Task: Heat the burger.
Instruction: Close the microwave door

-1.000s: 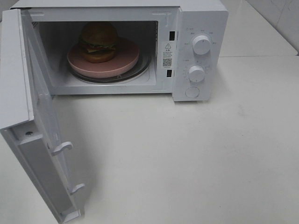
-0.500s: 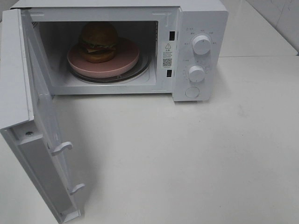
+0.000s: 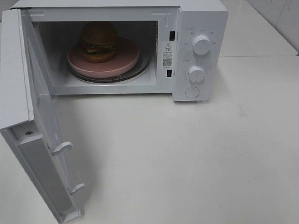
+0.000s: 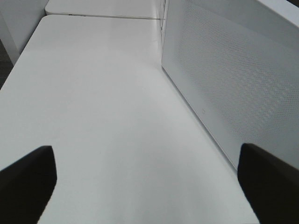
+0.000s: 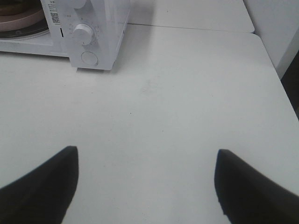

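The burger (image 3: 98, 42) stands on a round pink plate (image 3: 126, 60) on the glass turntable inside the open white microwave (image 3: 201, 18). Neither gripper shows in the high view. In the left wrist view my left gripper (image 4: 145, 154) is open, its dark fingers (image 4: 28, 182) wide apart over bare table beside the outer face of the microwave door (image 4: 233, 84). In the right wrist view my right gripper (image 5: 145, 153) is open too, over bare table well in front of the microwave's control panel (image 5: 84, 35). Nothing is between either pair of fingers.
The microwave door (image 3: 42, 121) swings out to the left, toward the front of the white table (image 3: 187, 154), with two latch hooks (image 3: 63, 148) on its inner edge. Two knobs (image 3: 201, 44) and a round button (image 3: 192, 92) sit on the panel. A second table (image 5: 196, 11) adjoins behind.
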Motion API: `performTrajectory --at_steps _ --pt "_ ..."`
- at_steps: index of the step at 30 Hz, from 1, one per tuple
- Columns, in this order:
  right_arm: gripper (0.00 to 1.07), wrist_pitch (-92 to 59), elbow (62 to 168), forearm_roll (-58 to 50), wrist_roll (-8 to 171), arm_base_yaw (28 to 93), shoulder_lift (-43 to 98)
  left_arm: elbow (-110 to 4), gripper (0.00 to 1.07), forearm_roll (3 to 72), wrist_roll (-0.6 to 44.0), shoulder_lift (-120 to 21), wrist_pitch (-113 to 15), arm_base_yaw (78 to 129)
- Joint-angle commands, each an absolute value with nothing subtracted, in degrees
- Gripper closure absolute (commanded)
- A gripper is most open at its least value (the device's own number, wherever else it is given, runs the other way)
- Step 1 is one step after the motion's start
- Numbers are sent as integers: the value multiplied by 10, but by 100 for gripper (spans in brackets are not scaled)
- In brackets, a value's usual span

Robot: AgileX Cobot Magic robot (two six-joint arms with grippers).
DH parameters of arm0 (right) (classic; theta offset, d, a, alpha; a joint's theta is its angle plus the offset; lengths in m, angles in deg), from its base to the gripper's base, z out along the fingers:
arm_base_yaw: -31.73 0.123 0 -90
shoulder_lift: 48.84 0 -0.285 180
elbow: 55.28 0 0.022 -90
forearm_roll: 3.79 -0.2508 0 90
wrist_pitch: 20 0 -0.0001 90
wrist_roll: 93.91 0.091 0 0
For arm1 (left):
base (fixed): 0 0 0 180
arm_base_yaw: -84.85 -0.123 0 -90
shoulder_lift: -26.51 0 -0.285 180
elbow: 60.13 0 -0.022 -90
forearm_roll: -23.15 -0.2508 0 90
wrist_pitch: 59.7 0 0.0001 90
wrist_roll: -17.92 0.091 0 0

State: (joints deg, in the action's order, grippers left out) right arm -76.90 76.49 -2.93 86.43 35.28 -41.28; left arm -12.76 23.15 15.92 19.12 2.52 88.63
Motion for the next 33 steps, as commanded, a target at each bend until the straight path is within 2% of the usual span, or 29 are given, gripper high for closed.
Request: performTrajectory --at_steps 1,26,33 --pt "31 -769 762 -29 865 351 -428 -126 9 235 160 201 17 885" --pt "31 -769 762 -29 865 351 -428 -139 9 237 155 200 -2 885" --pt "31 -769 762 -29 866 351 -428 -142 9 235 155 144 -25 885"
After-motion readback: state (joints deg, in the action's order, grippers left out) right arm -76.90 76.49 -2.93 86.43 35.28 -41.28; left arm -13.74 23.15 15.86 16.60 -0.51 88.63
